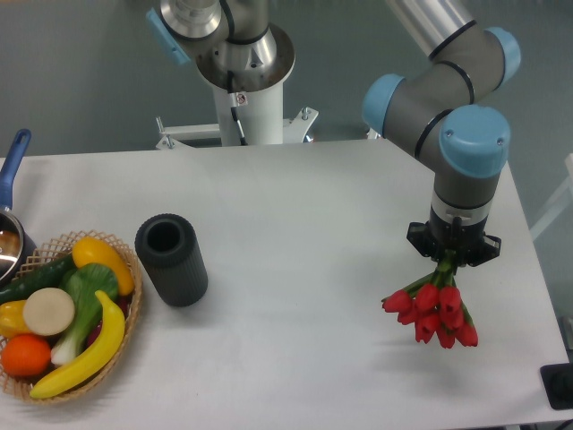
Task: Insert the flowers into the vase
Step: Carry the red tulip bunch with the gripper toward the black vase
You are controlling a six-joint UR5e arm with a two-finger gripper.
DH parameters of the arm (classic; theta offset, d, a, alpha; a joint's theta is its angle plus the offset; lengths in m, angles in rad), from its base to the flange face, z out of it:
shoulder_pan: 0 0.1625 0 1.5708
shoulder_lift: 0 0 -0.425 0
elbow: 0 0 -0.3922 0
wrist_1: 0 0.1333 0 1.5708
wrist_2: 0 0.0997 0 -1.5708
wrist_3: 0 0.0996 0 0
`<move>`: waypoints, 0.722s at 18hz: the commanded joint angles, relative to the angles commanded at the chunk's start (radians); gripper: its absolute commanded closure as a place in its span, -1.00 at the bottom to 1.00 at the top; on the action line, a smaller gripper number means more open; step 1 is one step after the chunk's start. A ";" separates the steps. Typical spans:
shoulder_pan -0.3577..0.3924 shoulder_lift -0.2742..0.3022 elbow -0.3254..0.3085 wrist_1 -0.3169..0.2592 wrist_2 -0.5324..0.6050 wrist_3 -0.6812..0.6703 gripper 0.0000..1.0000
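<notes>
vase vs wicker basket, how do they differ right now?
The vase is dark grey, ribbed and tall; the basket is tan, woven and shallow. The vase's mouth looks empty; the basket is full of fruit and vegetables, including a banana. The vase is wholly in view; the basket runs off the frame's lower left. Both sit on the table, side by side.

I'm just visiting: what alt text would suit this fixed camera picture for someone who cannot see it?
A robot arm's claw holds a bunch of red flowers by the stems above a white table. Far to the left stands a dark ribbed vase beside a wicker basket of fruit and vegetables.
</notes>
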 joint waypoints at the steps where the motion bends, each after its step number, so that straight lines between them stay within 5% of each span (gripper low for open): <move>1: -0.002 0.000 0.000 0.000 -0.002 0.000 1.00; 8: -0.035 0.087 -0.008 0.021 -0.231 -0.025 1.00; 13: -0.092 0.146 -0.043 0.136 -0.513 -0.070 1.00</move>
